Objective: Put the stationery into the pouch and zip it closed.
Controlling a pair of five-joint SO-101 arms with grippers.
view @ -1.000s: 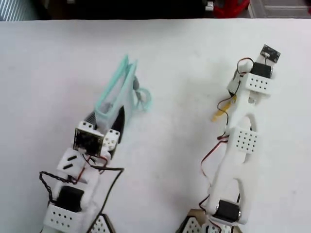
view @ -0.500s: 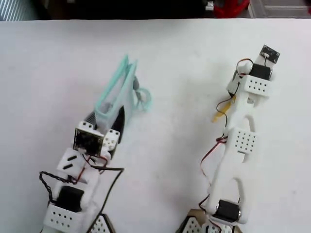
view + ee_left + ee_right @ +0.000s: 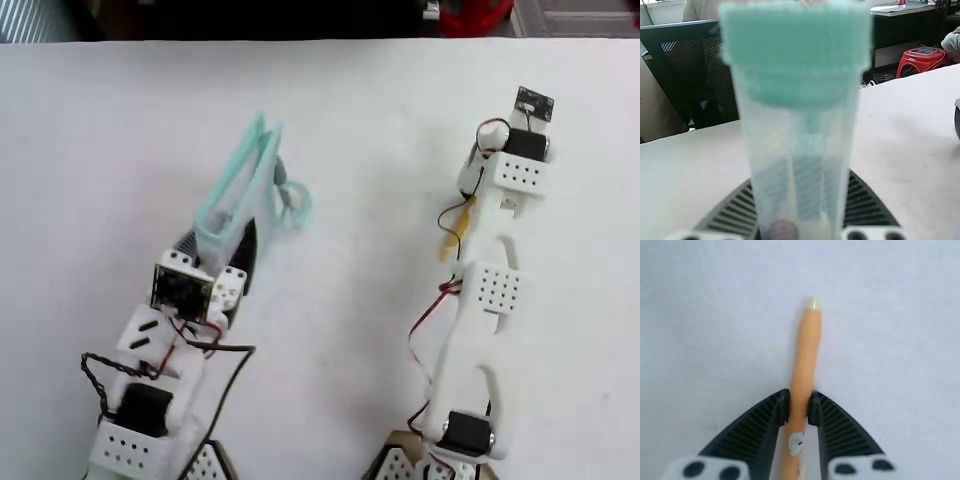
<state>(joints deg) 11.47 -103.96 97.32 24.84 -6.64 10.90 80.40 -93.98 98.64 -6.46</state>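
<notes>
- Right gripper (image 3: pixel 799 407), clamped on the orange pen (image 3: pixel 807 350), has shifted toward 11 o'clock above the table (image 3: pixel 380 120).
- Left gripper (image 3: pixel 225 262) unmoved, clamped on the upright pouch (image 3: pixel 240 195), at 9 o'clock from the pen.
- Judgement: delivery toward the pouch is starting.

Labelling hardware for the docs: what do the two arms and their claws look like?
The left arm and right arm are white printed shells with dotted hole-grid panels and black servos. Red and black wires run along the right; a black cable loops by the left. The left claw and right claw have black ribbed fingers on white bases with dark holes.
</notes>
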